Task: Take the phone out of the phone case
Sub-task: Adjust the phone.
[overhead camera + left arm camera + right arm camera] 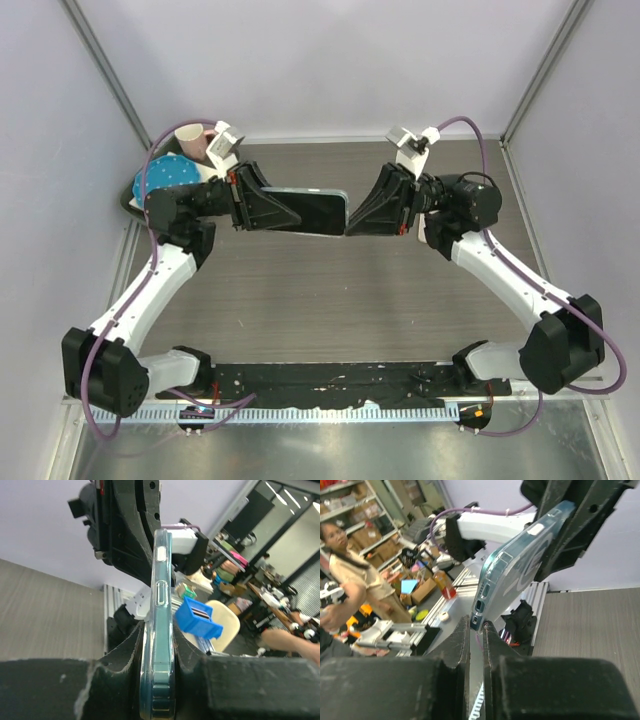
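Phone (pixel 318 211) sits, as far as I can judge, inside its clear bluish phone case (pixel 159 605). The pair hangs in the air above the grey table (pixel 330 300), stretched like a bridge between my two arms.

I expect the phone to be stiff, rather heavy for its size, and fragile at the glass, so a drop onto the table would be bad. The case looks smooth and glossy, so it can slip. I judge it softer than the phone, bending at its rim and corners. For me the good place to take hold is a corner lip of the case, to peel it back, while the other side grips the body on its flat faces.

At the left end of the phone, the left gripper (pixel 298 214) is clenched on the case with the phone inside. In the left wrist view both fingers (pixel 125 652) press the two broad faces, and the edge with the side buttons is turned to the camera. At the right end of the phone, the right gripper (pixel 351 222) is closed to a narrow slit. In the right wrist view its fingertips (pixel 460 645) pinch the end of the case near the port openings. Whether they catch only the case lip or the phone too, I cannot tell.

Behind the left end of the phone, a pale cup (pixel 192 140) and a blue plate (pixel 165 178) stand well apart from the work.
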`<action>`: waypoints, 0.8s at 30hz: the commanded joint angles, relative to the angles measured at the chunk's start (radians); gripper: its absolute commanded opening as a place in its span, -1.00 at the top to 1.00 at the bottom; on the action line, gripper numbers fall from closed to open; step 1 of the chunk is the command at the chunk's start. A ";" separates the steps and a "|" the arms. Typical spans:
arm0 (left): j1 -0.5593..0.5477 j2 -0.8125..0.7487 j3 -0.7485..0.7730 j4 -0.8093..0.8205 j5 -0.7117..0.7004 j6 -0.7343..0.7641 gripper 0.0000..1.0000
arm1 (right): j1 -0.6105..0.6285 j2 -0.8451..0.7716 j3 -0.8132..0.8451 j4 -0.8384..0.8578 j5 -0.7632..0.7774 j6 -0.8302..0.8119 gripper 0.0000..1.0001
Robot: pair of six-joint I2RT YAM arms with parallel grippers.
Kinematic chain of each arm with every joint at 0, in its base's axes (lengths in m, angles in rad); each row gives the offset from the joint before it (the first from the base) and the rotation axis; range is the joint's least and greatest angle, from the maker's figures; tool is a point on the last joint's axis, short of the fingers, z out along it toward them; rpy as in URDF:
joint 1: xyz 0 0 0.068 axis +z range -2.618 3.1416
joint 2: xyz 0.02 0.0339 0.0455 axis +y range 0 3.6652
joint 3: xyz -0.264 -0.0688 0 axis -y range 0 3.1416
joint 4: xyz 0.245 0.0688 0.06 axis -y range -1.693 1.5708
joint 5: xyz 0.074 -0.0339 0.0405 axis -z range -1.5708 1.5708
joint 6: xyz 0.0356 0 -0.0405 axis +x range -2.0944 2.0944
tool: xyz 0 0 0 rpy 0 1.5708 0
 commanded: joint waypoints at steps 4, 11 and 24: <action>-0.036 0.067 -0.015 -0.069 0.026 0.025 1.00 | 0.102 -0.077 0.087 0.451 -0.027 0.035 0.98; -0.049 0.079 -0.007 -0.066 0.023 0.021 1.00 | 0.110 -0.077 0.110 0.450 -0.042 0.041 0.98; -0.079 0.096 -0.001 -0.012 0.008 0.002 1.00 | 0.141 -0.002 0.153 0.451 0.008 0.047 0.98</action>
